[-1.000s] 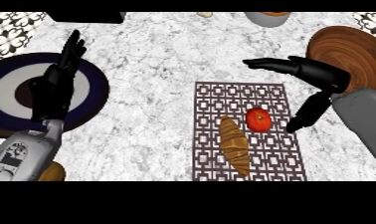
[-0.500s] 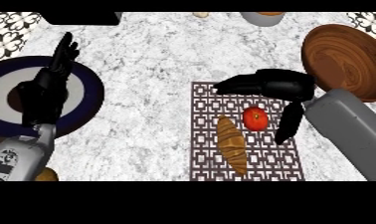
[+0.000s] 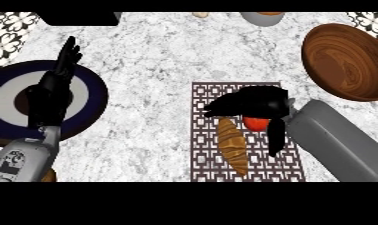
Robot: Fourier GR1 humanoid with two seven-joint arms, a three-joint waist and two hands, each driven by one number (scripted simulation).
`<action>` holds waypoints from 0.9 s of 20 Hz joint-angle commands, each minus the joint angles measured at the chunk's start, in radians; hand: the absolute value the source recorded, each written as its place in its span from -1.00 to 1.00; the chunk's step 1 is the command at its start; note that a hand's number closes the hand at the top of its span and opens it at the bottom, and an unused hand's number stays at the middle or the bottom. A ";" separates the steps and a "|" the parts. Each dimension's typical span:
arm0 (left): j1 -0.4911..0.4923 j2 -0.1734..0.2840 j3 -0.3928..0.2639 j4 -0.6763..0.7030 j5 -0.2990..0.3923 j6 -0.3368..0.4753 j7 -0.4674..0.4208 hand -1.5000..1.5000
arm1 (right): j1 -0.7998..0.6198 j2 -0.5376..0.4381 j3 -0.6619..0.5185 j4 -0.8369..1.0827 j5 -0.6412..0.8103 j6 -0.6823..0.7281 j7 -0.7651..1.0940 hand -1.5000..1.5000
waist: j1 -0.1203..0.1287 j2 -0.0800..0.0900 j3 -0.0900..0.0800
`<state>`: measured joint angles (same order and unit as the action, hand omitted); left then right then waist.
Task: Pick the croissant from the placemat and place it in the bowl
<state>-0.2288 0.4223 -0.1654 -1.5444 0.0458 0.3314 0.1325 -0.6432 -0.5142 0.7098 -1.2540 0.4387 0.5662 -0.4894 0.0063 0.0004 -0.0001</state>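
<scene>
Right hand (image 3: 255,104) over croissant (image 3: 233,145); bowl (image 3: 342,61) empty.

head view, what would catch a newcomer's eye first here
The black right hand spread above the brown lattice placemat, over a golden croissant and a small red fruit. At the right edge sits a brown wooden bowl; at the left, the open left hand rests over a dark blue-rimmed plate.

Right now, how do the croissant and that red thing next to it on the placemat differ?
The croissant is long, golden brown and in plain view; the red fruit is small, round and partly hidden under the right hand. The croissant stretches toward the placemat's near edge; the fruit sits nearer the middle. Both lie on the placemat.
</scene>
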 commanded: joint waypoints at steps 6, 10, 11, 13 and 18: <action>-0.056 -0.051 0.030 -0.009 -0.066 -0.020 0.058 0.00 | 0.066 0.088 -0.010 0.088 0.194 -0.019 -0.051 -1.00 | -0.005 0.001 0.000; 0.039 -0.054 0.073 -0.037 -0.065 -0.063 0.001 0.00 | 0.066 0.133 -0.059 0.144 0.256 -0.004 -0.072 -1.00 | -0.001 0.000 0.000; -0.007 -0.060 0.079 -0.039 -0.065 -0.080 0.046 0.00 | 0.102 0.165 -0.056 0.097 0.273 -0.002 -0.035 -1.00 | -0.004 -0.001 0.000; -0.021 -0.061 0.088 -0.029 -0.084 -0.075 0.068 0.00 | 0.070 0.218 -0.075 0.094 0.273 0.028 0.001 -1.00 | -0.004 -0.001 0.000; -0.041 -0.099 0.108 0.006 -0.084 -0.111 0.031 0.00 | 0.053 0.272 -0.084 0.324 0.381 -0.094 -0.145 -1.00 | -0.001 0.001 0.000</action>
<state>-0.2388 0.3462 -0.0708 -1.5472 -0.0284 0.2409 0.1476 -0.5853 -0.2888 0.6438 -1.0154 0.7606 0.4977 -0.5776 0.0060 0.0014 0.0000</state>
